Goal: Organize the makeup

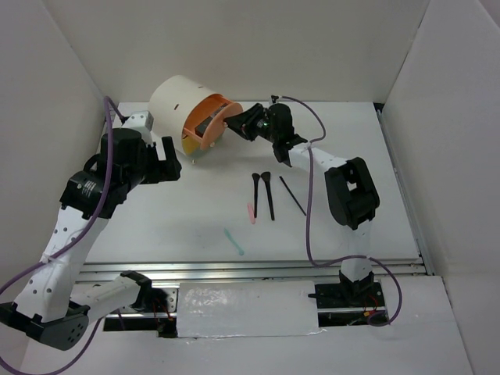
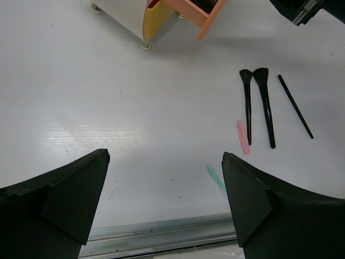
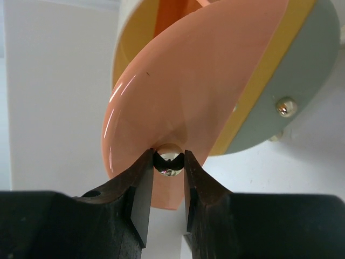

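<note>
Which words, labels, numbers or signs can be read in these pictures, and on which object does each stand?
No text can be read.
Left arm: faint white marks on its black joint, too small to read.
Cream box, its orange front, the knob, the brushes: no print visible.

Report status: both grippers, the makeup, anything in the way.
Left gripper open, empty, above table. Right gripper shut on silver knob, orange drawer partly open. Two black brushes, black stick, pink stick, teal stick loose on table. No obstruction seen.
</note>
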Controlling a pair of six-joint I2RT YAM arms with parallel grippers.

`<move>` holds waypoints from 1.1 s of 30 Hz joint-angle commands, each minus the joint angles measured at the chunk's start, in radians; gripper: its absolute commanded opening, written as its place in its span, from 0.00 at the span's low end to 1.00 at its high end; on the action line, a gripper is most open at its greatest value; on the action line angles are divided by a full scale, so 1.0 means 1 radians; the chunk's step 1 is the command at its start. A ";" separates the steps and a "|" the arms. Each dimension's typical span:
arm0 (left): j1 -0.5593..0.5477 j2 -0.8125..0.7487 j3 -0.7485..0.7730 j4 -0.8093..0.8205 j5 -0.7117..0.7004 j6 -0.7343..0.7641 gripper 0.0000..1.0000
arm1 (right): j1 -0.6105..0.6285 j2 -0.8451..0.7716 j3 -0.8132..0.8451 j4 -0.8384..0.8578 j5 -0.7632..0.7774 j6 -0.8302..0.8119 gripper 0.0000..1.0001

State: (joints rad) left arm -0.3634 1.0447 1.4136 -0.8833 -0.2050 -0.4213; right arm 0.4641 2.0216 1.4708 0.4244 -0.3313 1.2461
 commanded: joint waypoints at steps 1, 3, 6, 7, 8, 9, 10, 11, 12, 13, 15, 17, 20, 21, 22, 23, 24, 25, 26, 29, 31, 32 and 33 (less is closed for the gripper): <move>0.003 -0.003 0.004 0.027 -0.013 0.007 0.99 | 0.002 0.038 0.132 0.087 -0.038 0.023 0.22; 0.003 -0.006 -0.001 0.027 -0.014 0.007 1.00 | 0.002 0.071 0.180 0.057 -0.054 0.013 0.22; 0.001 -0.014 -0.016 0.033 -0.022 0.006 0.99 | 0.010 0.084 0.194 0.062 -0.054 0.018 0.21; 0.001 -0.017 -0.022 0.032 -0.025 0.003 0.99 | 0.016 0.086 0.197 0.057 -0.049 0.016 0.21; 0.001 -0.018 -0.025 0.032 -0.025 0.003 0.99 | 0.019 0.088 0.210 0.048 -0.046 0.013 0.21; 0.001 -0.021 -0.028 0.033 -0.028 0.001 1.00 | 0.021 0.098 0.220 0.047 -0.049 0.013 0.21; 0.001 -0.028 -0.036 0.033 -0.028 0.003 0.99 | 0.024 0.104 0.229 0.042 -0.051 0.015 0.21; 0.003 -0.031 -0.039 0.033 -0.030 0.000 0.99 | 0.024 0.111 0.246 0.042 -0.051 0.016 0.21; 0.001 -0.034 -0.042 0.033 -0.031 -0.001 0.99 | 0.027 0.118 0.250 0.040 -0.049 0.019 0.21; 0.001 -0.037 -0.045 0.033 -0.031 -0.002 0.99 | 0.030 0.121 0.256 0.042 -0.046 0.019 0.21; 0.001 -0.043 -0.050 0.029 -0.033 -0.005 1.00 | 0.036 0.130 0.282 0.030 -0.040 0.018 0.22; 0.001 -0.048 -0.056 0.029 -0.034 -0.005 0.99 | 0.045 0.147 0.325 0.010 -0.037 0.021 0.22; 0.001 -0.055 -0.065 0.030 -0.036 -0.008 0.99 | 0.051 0.186 0.380 -0.010 -0.023 0.029 0.22; 0.001 -0.058 -0.068 0.029 -0.036 -0.008 0.99 | 0.059 0.202 0.394 -0.018 -0.017 0.029 0.22; 0.001 -0.060 -0.068 0.029 -0.037 -0.010 0.99 | 0.062 0.212 0.419 -0.024 -0.011 0.029 0.22; 0.001 -0.064 -0.070 0.027 -0.037 -0.011 0.99 | 0.064 0.227 0.427 -0.032 -0.008 0.030 0.22; 0.001 -0.067 -0.073 0.026 -0.036 -0.011 0.99 | 0.068 0.232 0.433 -0.036 -0.003 0.033 0.22; 0.001 -0.069 -0.074 0.024 -0.039 -0.013 0.99 | 0.071 0.235 0.440 -0.039 0.009 0.033 0.22; 0.001 -0.072 -0.077 0.023 -0.042 -0.014 0.99 | 0.074 0.239 0.442 -0.041 0.015 0.033 0.23; 0.003 -0.083 -0.090 0.020 -0.045 -0.017 0.99 | 0.084 0.247 0.445 -0.041 0.029 0.036 0.27; 0.003 -0.089 -0.100 0.018 -0.045 -0.019 0.99 | 0.093 0.249 0.441 -0.035 0.041 0.044 0.28; 0.001 -0.091 -0.102 0.018 -0.043 -0.020 0.99 | 0.094 0.252 0.442 -0.033 0.046 0.047 0.28; 0.001 -0.095 -0.105 0.018 -0.043 -0.020 0.99 | 0.096 0.256 0.447 -0.033 0.054 0.052 0.28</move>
State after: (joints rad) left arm -0.3634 0.9726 1.3098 -0.8787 -0.2382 -0.4252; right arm 0.5304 2.2810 1.8587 0.3283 -0.2871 1.2648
